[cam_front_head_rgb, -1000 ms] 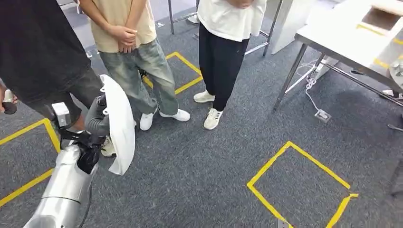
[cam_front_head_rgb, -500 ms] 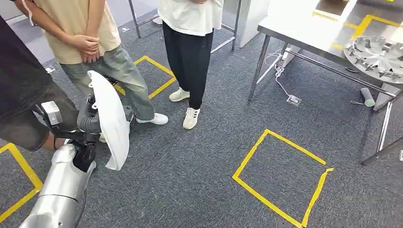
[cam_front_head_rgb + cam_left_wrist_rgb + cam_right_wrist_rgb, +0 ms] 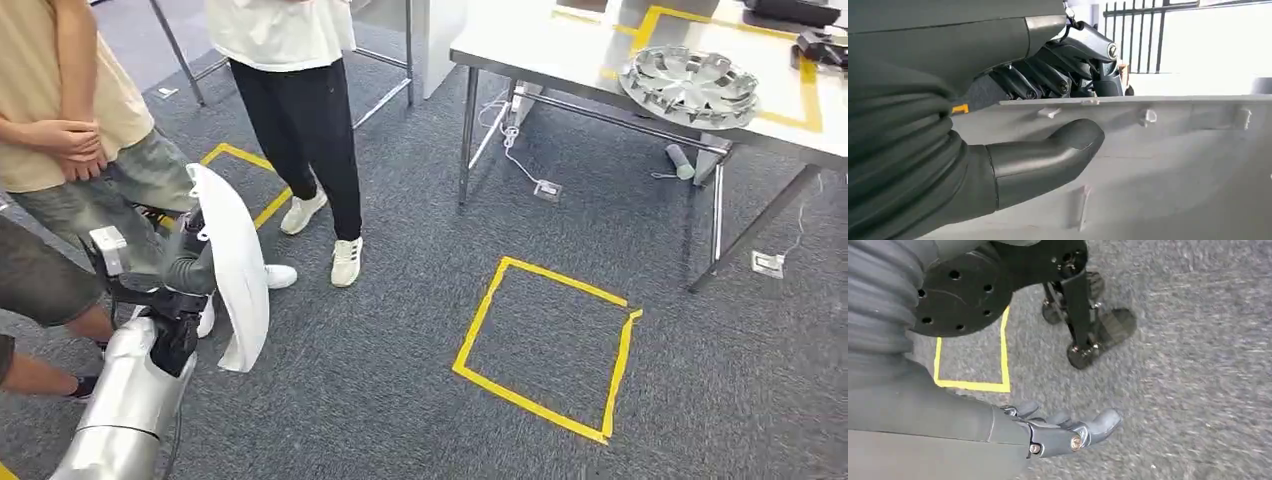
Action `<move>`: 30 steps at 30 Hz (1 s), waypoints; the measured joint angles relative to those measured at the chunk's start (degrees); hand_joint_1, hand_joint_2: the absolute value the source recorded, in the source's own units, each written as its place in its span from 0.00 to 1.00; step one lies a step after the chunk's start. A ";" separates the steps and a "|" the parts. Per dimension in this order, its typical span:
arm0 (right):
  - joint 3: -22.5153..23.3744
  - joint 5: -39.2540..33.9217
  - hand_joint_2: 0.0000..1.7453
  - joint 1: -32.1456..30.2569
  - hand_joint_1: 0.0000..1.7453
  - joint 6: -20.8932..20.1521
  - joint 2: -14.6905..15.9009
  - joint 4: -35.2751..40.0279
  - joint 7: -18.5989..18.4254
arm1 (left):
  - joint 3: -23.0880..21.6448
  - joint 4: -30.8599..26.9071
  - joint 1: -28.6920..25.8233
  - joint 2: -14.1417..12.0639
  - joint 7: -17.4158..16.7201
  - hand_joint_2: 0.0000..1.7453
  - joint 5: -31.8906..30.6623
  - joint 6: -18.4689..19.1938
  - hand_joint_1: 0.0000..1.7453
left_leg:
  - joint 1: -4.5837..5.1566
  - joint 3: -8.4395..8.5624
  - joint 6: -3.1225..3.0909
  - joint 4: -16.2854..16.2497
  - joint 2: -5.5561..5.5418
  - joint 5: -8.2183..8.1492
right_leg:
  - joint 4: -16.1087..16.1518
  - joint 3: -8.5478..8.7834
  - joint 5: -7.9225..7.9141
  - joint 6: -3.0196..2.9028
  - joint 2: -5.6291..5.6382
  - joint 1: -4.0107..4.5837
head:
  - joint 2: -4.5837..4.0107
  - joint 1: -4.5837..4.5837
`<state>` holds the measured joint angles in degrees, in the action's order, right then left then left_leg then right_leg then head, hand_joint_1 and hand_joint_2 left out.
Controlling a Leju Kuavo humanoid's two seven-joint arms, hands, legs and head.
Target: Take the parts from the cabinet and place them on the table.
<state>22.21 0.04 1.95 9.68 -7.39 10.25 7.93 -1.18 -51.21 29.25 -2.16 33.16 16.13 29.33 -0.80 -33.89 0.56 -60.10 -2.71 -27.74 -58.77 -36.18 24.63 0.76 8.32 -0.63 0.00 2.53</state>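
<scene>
grey carpet (image 3: pixel 400 400) with yellow tape squares runs to the steel table (image 3: pixel 560 60) at far right. near left, the left hand (image 3: pixel 185 262) grips a white curved panel (image 3: pixel 238 265), thumb (image 3: pixel 1048 155) pressed on its inner face. the panel looks light, stiff and slick, best held by its ribbed edge; the right hand (image 3: pixel 1063 432) hangs with fingers apart, holding nothing.

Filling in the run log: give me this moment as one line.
left hand: holds white part upright | right hand: hangs over carpet, holds nothing | table: ahead, silver wheel cover on it
</scene>
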 joint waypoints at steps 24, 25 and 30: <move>0.04 1.49 1.00 0.26 0.00 0.35 -0.31 0.00 1.34 | 0.02 -2.65 -1.17 5.09 -2.03 1.00 0.72 0.35 1.00 | 0.17 -6.69 1.26 -14.73 2.84 -5.93 | 0.97 0.93 -0.34 -2.37 -4.21 0.28 | 0.00 0.29; 0.04 1.66 1.00 0.24 0.00 0.04 -0.28 0.00 1.58 | 0.04 -2.80 -1.43 4.89 -1.20 1.00 0.72 0.41 1.00 | 0.07 -4.91 1.27 -10.23 2.63 -2.96 | 0.83 0.96 -0.25 -2.22 -3.29 0.19 | 0.00 0.31; 0.04 2.08 1.00 0.08 0.00 0.02 -0.11 0.00 1.66 | 0.52 -3.43 -2.09 3.91 0.33 1.00 0.52 0.39 1.00 | -0.21 -0.25 0.28 0.11 -1.18 0.37 | 0.00 -0.07 0.06 -0.25 0.12 -0.08 | 0.00 0.04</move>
<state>22.25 2.12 2.03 9.71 -7.50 10.25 9.60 -0.66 -54.64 27.16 1.75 33.48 16.65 29.72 -1.02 -34.14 0.83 -59.99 -3.89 -27.37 -58.77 -36.25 24.68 0.51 8.44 -0.72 0.00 2.58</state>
